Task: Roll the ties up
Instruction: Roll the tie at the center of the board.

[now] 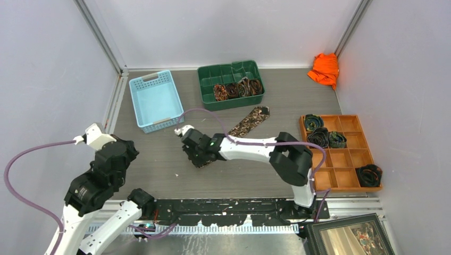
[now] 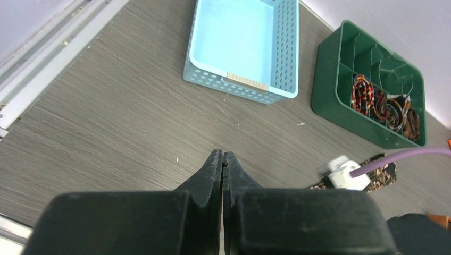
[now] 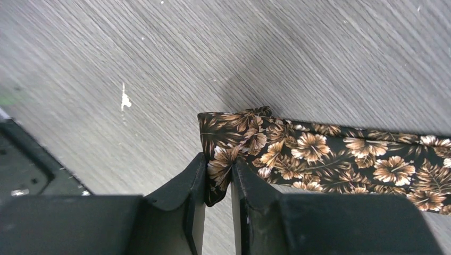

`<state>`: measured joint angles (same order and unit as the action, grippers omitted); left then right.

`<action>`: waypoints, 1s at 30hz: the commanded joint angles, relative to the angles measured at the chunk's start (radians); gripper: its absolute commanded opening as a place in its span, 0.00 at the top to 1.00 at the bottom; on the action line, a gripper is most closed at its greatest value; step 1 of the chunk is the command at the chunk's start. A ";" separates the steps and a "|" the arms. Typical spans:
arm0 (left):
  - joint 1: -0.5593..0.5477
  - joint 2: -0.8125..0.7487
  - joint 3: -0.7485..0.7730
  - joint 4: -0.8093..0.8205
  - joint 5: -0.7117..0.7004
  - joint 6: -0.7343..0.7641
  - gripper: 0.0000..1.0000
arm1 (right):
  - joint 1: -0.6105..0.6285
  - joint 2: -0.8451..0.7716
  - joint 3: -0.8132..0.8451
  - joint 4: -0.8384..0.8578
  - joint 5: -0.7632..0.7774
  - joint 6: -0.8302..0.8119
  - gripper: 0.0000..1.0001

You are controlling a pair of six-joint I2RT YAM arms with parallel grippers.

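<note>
Where the flat tie [image 1: 249,121] lies: we find it stretched diagonally across the middle of the tabletop [image 1: 159,170], its wide end towards the far edge and its narrow end towards the near edge.
Right gripper [image 3: 219,180]: fingers nearly together, pinching the fabric at the narrow end's edge.
Left gripper [image 2: 223,159]: fingers pressed together, empty, above the near left of the tabletop.
Handling: we judge the tie light, limp and rather slippery; it is best held at the narrow tip, where rolling starts.
Count: one flat tie; four rolled ties [image 1: 232,89] in the green bin [image 1: 228,103]; four more in the wooden tray [image 1: 345,158]; one blue basket [image 1: 154,98].
</note>
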<state>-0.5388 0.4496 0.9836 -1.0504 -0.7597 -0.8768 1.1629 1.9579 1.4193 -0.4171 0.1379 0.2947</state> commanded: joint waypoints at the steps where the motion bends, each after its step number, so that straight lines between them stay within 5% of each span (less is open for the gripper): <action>1: -0.001 0.044 -0.013 0.117 0.037 0.021 1.00 | -0.090 -0.130 -0.097 0.202 -0.295 0.172 0.74; 8: -0.001 0.142 -0.031 0.231 0.116 0.035 1.00 | -0.223 -0.166 -0.288 0.479 -0.562 0.345 0.75; 16: -0.001 0.267 -0.081 0.417 0.250 0.057 1.00 | -0.336 -0.188 -0.464 0.701 -0.672 0.467 0.75; 30: -0.083 0.515 -0.140 0.615 0.273 0.071 1.00 | -0.476 -0.183 -0.554 0.723 -0.760 0.457 0.75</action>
<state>-0.5907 0.9142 0.8433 -0.5560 -0.4759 -0.8246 0.6907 1.7737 0.8486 0.2832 -0.5720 0.7738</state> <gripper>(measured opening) 0.005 0.256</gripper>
